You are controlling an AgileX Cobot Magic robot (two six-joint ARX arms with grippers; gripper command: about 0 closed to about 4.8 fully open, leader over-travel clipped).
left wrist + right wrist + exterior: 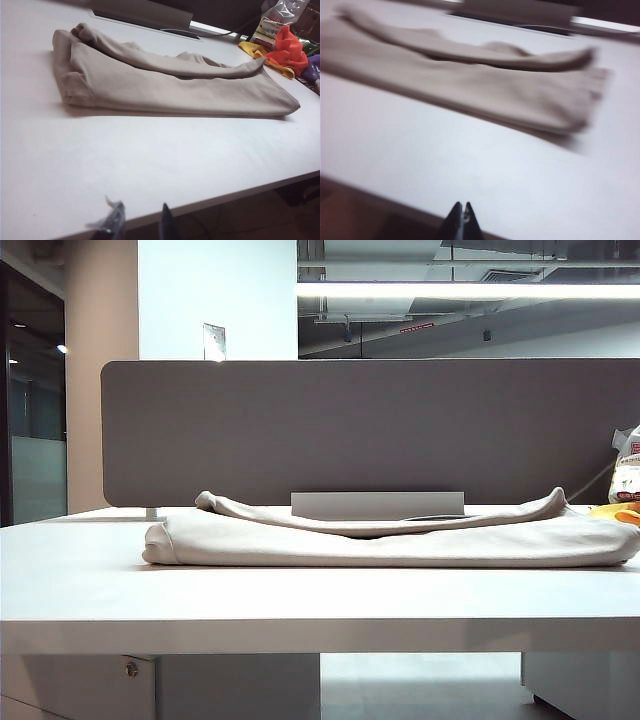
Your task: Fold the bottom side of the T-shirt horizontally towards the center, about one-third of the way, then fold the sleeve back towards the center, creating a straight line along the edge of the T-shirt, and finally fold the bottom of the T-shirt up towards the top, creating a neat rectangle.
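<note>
The pale beige T-shirt (390, 540) lies folded into a long, flat band across the white table (300, 600), with a rolled fold along its far side. Both wrist views show the T-shirt (170, 87) (470, 80) well ahead of the fingers; the right wrist view is blurred. I cannot pick out its bottom hem or a sleeve in the folds. My left gripper (141, 215) hangs over the table's near edge, its fingers apart with nothing between them. My right gripper (462, 207) is also at the near edge, tips pressed together and empty. Neither gripper shows in the exterior view.
A grey divider panel (370, 430) stands behind the shirt with a grey bar (377, 504) at its foot. A printed bag (275, 25) and orange and yellow cloths (287, 50) lie at the table's far right corner.
</note>
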